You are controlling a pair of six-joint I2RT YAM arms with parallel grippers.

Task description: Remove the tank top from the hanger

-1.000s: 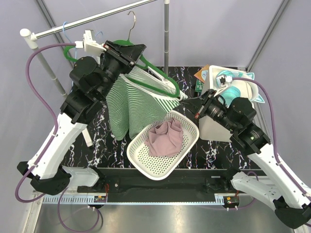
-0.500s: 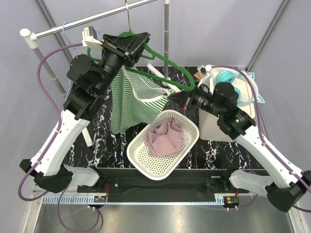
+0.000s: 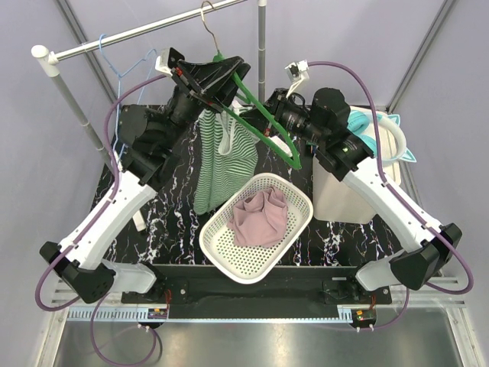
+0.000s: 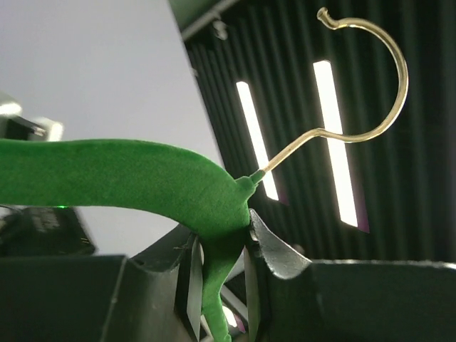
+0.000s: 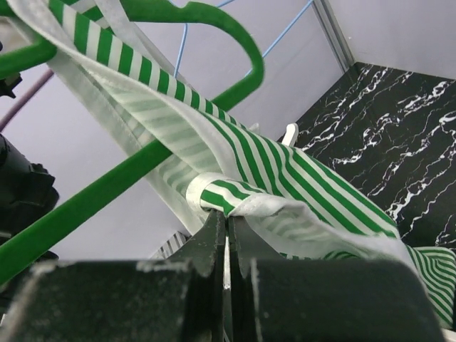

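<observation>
A green velvet hanger (image 3: 263,115) with a brass hook (image 4: 370,78) is held high above the table. My left gripper (image 3: 220,76) is shut on the hanger's neck (image 4: 224,228). A green and white striped tank top (image 3: 223,157) hangs from the hanger down toward the table. My right gripper (image 3: 269,107) is shut on the top's white-edged strap (image 5: 235,201), beside the hanger's green arm (image 5: 107,189). The strap has come off that arm.
A white mesh basket (image 3: 221,245) with a pink garment (image 3: 260,216) sits at the front middle. A metal clothes rail (image 3: 137,32) with a blue wire hanger (image 3: 126,65) runs across the back left. A white bin (image 3: 336,195) stands right, a vertical pole (image 3: 262,46) behind.
Both arms have risen and swung toward the middle. The right gripper moved up and left with the strap. The tank top went from spread wide to hanging narrow and bunched.
</observation>
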